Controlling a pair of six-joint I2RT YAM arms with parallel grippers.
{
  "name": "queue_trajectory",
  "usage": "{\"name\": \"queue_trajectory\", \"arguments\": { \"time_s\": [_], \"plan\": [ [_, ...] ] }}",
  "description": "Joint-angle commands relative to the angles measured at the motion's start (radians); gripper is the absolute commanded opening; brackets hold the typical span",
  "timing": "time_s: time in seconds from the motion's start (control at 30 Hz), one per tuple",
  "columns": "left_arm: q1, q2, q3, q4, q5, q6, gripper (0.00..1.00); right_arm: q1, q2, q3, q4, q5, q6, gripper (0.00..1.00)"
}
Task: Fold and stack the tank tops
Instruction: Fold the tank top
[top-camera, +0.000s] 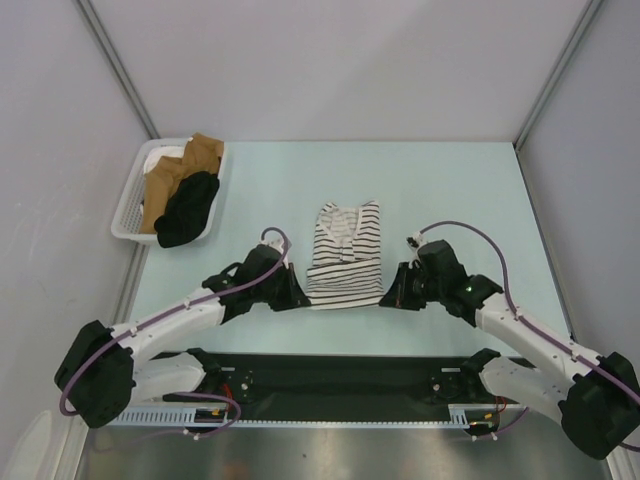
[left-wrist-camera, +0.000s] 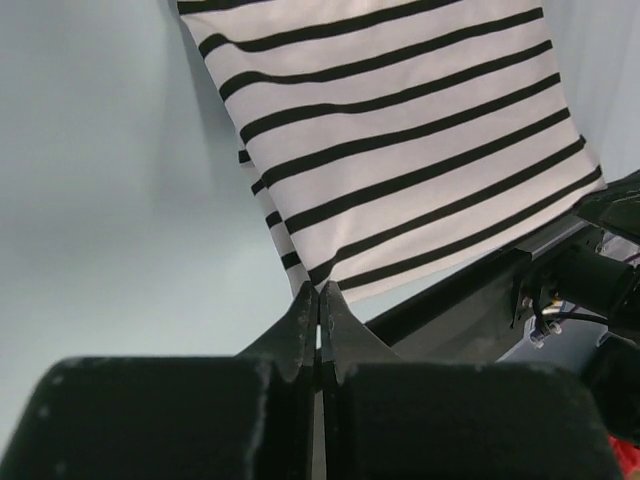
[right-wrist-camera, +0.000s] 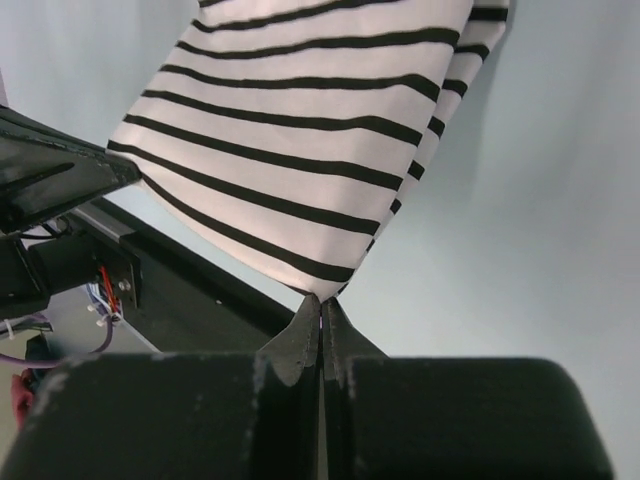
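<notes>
The striped tank top lies in the middle of the table, folded into a narrow strip with its neck at the far end. My left gripper is shut on the near left corner of its hem. In the left wrist view the striped cloth runs into the closed tips of that gripper. At the near right corner my right gripper is shut too, and the right wrist view shows the cloth's corner pinched in its tips. The black tank top lies bunched in a basket at the far left.
A white slatted basket at the far left holds the black top and brown garments. Grey walls close the table at the left, back and right. A black strip runs along the near edge between the arm bases.
</notes>
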Motion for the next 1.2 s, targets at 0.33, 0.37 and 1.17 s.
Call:
{"name": "queue_trajectory", "arguments": {
  "time_s": [0.33,0.37,1.17],
  "plan": [
    [0.150,0.147,0.362,-0.213,0.027,0.161,0.01,-0.121,0.175,0.366,-0.115,0.021,-0.132,0.00],
    [0.170,0.170,0.382,-0.219,0.030,0.179,0.00,-0.147,0.195,0.395,-0.107,0.001,-0.136,0.00],
    [0.383,0.891,1.052,-0.216,0.179,0.225,0.00,-0.394,0.865,0.893,0.063,-0.166,-0.133,0.00]
  ]
}}
